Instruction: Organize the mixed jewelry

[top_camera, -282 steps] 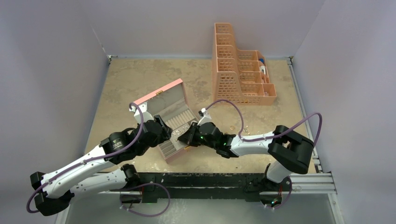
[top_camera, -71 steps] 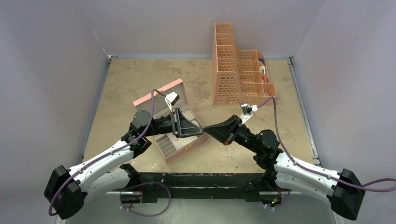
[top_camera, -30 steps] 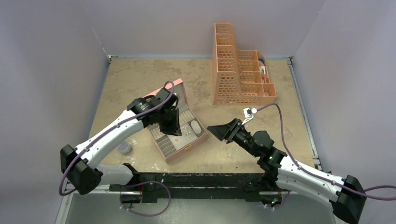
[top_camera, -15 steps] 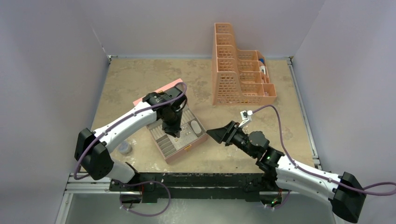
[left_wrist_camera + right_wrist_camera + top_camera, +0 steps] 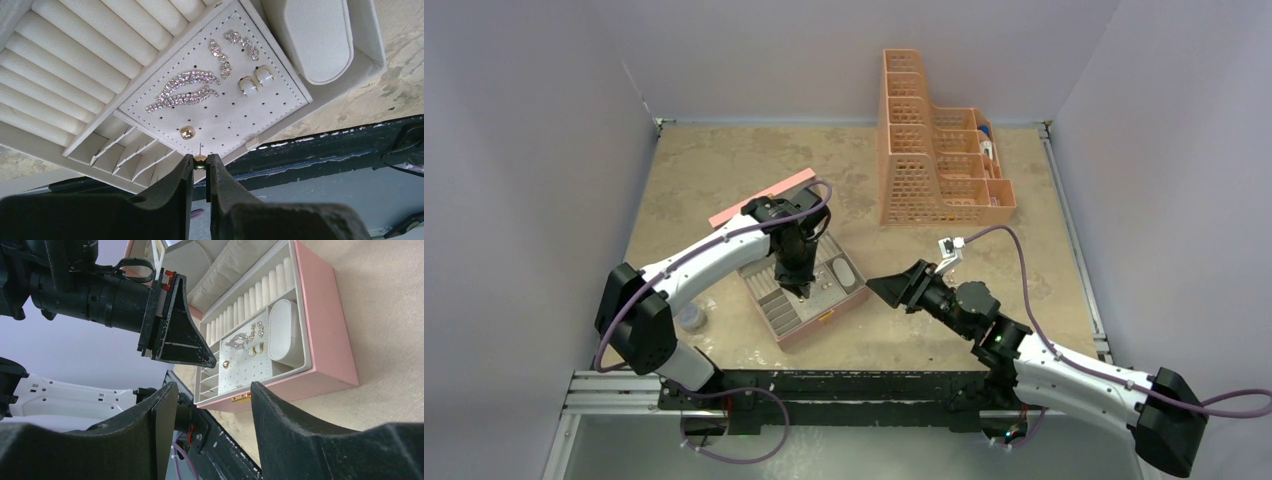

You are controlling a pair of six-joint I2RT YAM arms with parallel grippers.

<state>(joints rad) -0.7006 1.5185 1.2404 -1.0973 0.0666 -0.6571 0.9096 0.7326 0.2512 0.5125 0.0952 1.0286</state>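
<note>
The pink box lies open, its white perforated pad facing up. A gold stud, curved silver crystal pieces and a pair of gold-rimmed earrings sit on the pad. My left gripper hangs just above the pad's near edge, shut on a small gold stud earring whose pin points at the pad. From above, the left gripper is over the box's middle. My right gripper stands open and empty to the right of the box, facing it.
A grey round disc lies on the table left of the box. An orange perforated organiser stands at the back right. Inside the box are white ring rolls and a white cushion. The box lid leans back-left.
The left gripper has come down over the box with the gold stud, ending just above the perforated pad. The right arm has moved up and to the right, and its gripper has opened.
</note>
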